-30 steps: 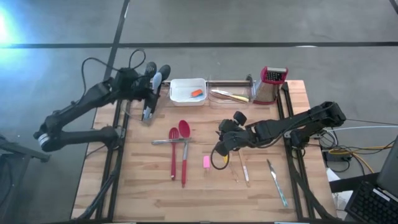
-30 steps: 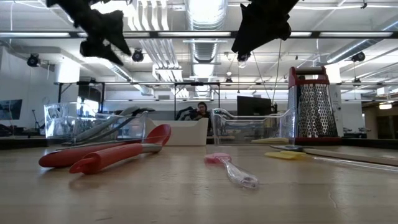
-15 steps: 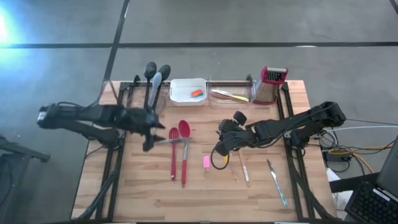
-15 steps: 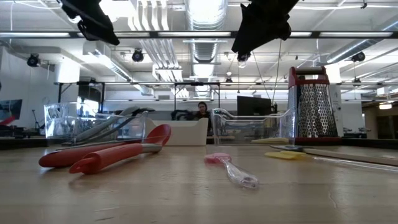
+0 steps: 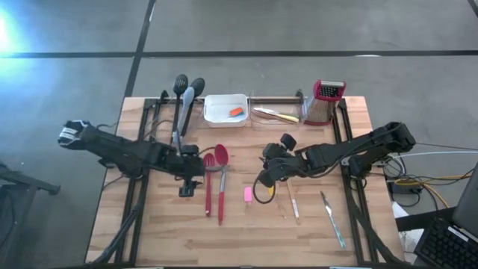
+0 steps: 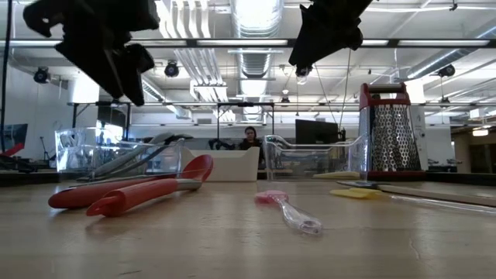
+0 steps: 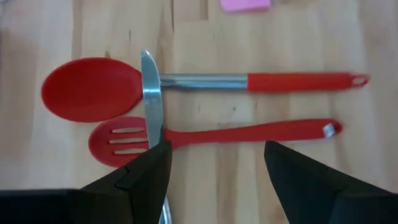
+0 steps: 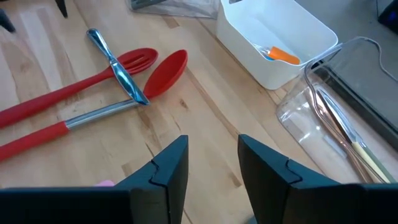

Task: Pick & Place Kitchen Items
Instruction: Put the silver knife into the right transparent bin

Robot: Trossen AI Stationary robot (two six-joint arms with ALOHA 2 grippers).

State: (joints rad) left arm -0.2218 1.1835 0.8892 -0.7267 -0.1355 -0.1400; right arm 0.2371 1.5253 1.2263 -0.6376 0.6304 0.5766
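Left gripper (image 5: 185, 181) above the red utensils, jaws wide and empty.

You see the red slotted spatula (image 7: 205, 136) and red spoon (image 7: 124, 88) side by side mid-table, a knife (image 7: 150, 93) across both; right gripper (image 5: 263, 179), partly spread, hovers empty near the pink block (image 5: 248, 194).

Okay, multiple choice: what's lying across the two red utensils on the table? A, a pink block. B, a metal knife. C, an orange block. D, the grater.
B: in the left wrist view a metal knife lies crosswise over the red spoon and the red slotted spatula, partly behind the open left claw's left-hand finger.
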